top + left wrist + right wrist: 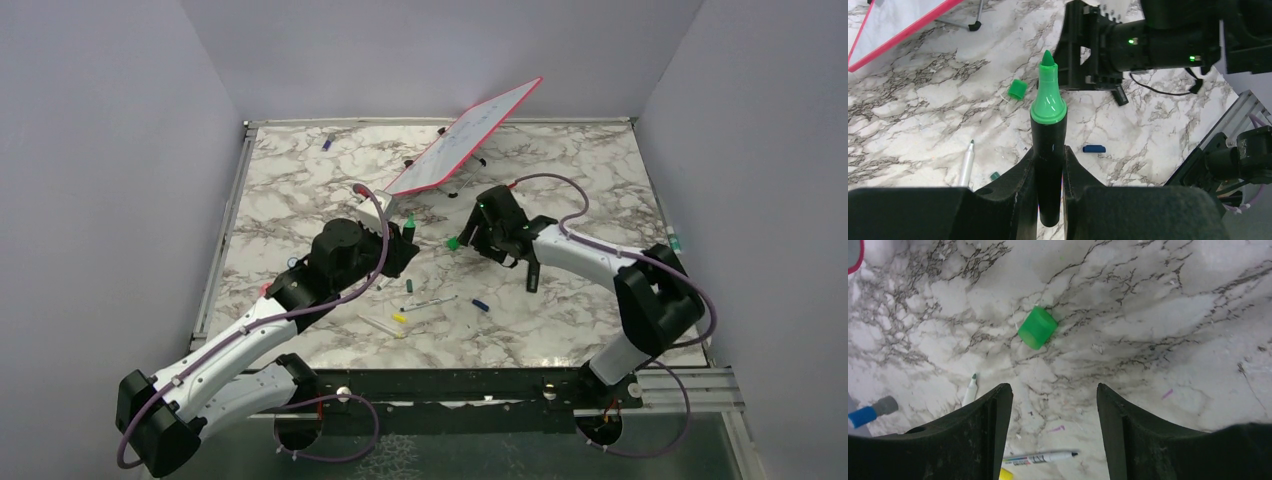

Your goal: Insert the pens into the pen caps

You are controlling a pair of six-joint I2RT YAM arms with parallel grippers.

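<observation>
My left gripper [1049, 155] pinches the highlighter [1048, 125], tip outward, ready for capping; my right gripper [1054, 405] hangs with jaws spread above the green cap [1037, 328] to grasp it

The top view looks down from high behind both arm bases, facing the far wall, and takes in the whole grey-veined marble tabletop [300, 180] from well off. The left wrist view sits low, just behind the left gripper [1049, 155], and looks forward and slightly down across the marble toward the black right arm [1168, 45]. The right wrist view looks almost straight down between the fingers of the right gripper [1053, 390], close to the surface. All three share the small green plastic cap [453, 243] [1017, 89] [1037, 328]. The tilted red-framed whiteboard [465, 150] [893, 25] fills a corner of the left wrist view.
</observation>
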